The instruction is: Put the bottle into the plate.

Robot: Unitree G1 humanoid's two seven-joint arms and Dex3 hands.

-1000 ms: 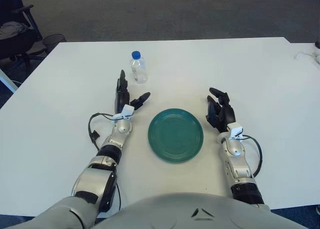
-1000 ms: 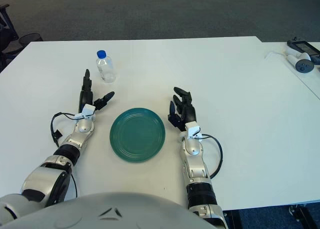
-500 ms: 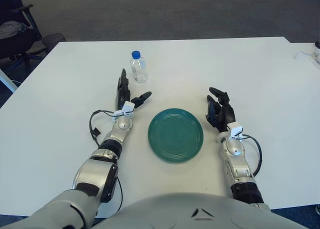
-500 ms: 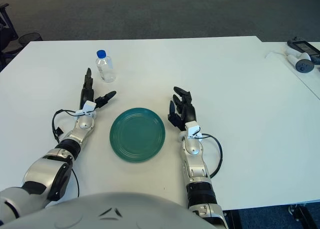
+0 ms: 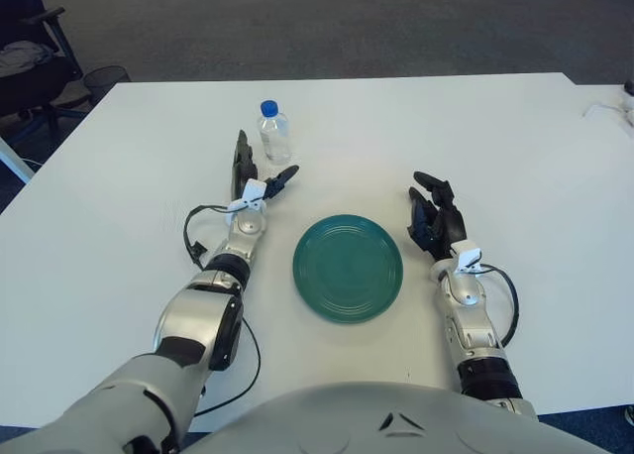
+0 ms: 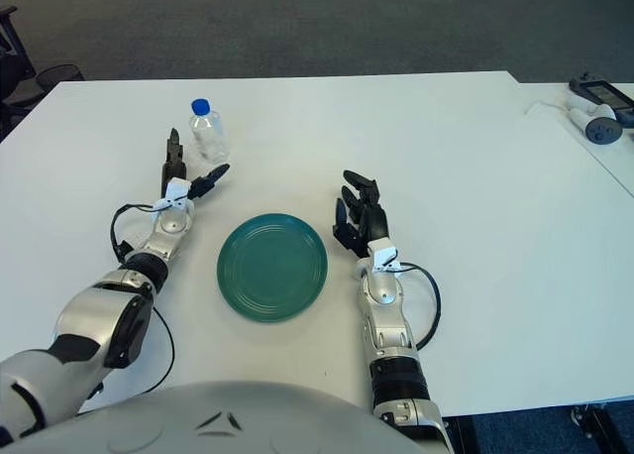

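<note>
A small clear bottle [image 5: 274, 135] with a blue cap stands upright on the white table [image 5: 119, 216], far left of centre. A round green plate [image 5: 348, 267] lies near the front middle with nothing on it. My left hand [image 5: 254, 172] reaches forward just short of the bottle, slightly to its left; its fingers are spread and hold nothing. My right hand [image 5: 434, 213] shows to the right of the plate with fingers relaxed and nothing in them.
A black chair [image 5: 28, 53] stands off the table's far left corner. In the right eye view, a grey device with a cable [image 6: 592, 107] lies at the far right. The table's front edge runs close to my body.
My left hand has stretched forward across the table toward the bottle, closing most of the gap. The bottle, plate and right hand have not moved.
</note>
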